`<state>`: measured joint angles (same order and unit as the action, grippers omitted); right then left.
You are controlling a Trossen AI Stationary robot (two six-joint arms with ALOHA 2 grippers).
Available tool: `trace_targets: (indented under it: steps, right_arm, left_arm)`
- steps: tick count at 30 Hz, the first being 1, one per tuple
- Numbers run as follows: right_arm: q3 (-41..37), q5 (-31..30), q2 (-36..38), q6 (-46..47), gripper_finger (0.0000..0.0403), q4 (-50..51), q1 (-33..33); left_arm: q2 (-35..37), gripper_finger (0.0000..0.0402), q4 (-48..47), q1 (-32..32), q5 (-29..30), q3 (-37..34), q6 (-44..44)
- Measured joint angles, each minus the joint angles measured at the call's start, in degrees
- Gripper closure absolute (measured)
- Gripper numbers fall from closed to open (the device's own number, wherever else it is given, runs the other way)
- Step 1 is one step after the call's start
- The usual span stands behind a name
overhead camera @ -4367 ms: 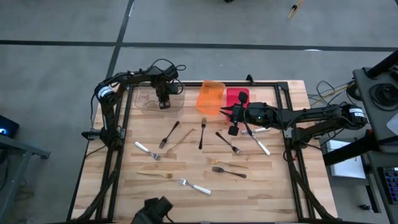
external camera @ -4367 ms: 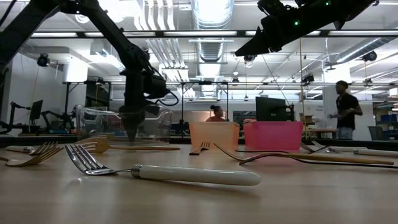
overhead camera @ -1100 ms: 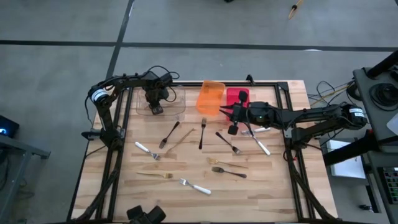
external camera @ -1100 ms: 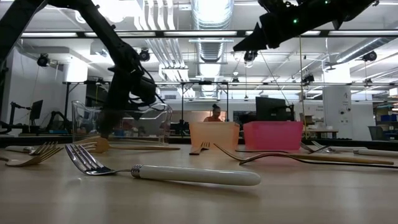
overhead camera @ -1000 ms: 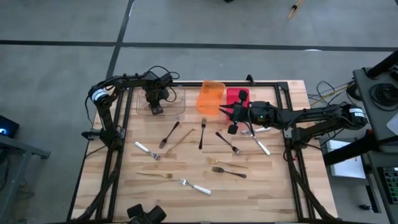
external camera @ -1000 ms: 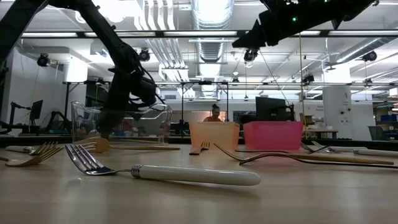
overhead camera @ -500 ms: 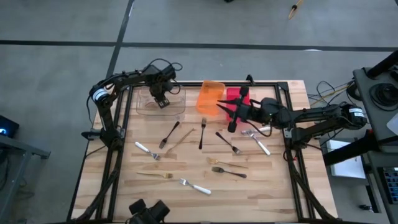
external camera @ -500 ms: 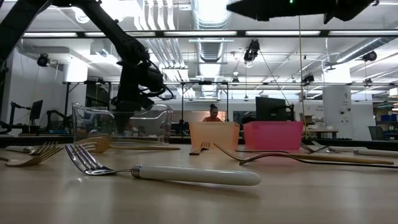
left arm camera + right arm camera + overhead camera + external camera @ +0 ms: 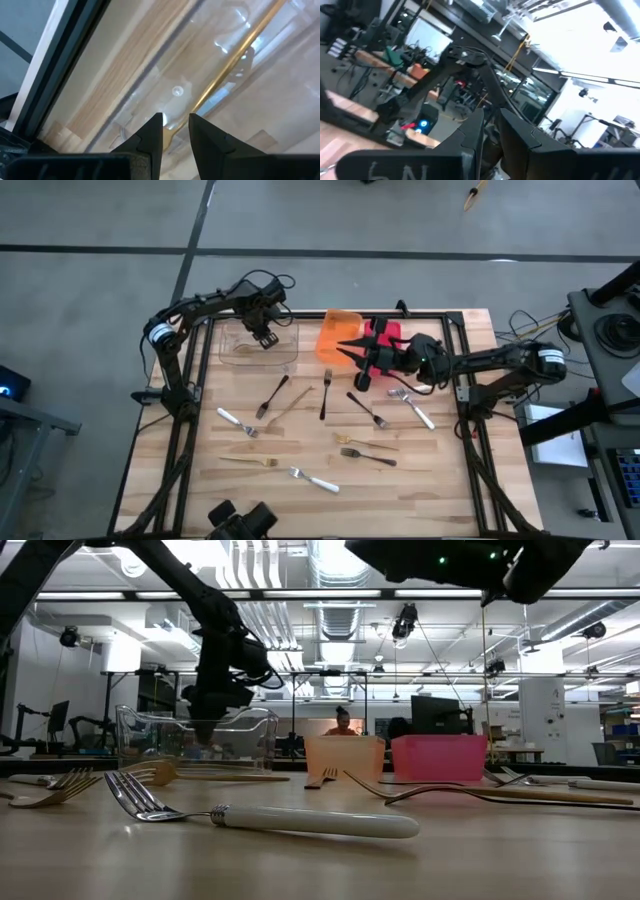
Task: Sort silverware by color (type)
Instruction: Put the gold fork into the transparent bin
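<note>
Wooden table carries unbranded, unlabelled silverware.

Bright ceiling strip lights glare; right wrist view blurred

No legible text except on the right gripper

We see a pale wood-grain desk with a black frame. At 12 o'clock there's an orange bin, at 1 o'clock a red bin, at 11 o'clock a clear bin holding a gold utensil. Black forks at centre, a gold fork at 7 o'clock, a silver fork with white handle at 6 o'clock. Both arms are black; the floor is grey.
</note>
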<state>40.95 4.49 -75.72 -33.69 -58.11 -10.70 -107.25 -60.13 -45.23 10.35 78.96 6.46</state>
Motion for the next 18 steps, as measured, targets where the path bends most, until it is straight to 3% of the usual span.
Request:
trace_targets:
  steps: [18]
  right_arm:
    - [0.72,0.02,-1.34,3.67,0.0351,-1.77,-1.09]
  left_arm:
    - [0.07,0.0325,0.01,1.23,0.04,0.0,-1.03]
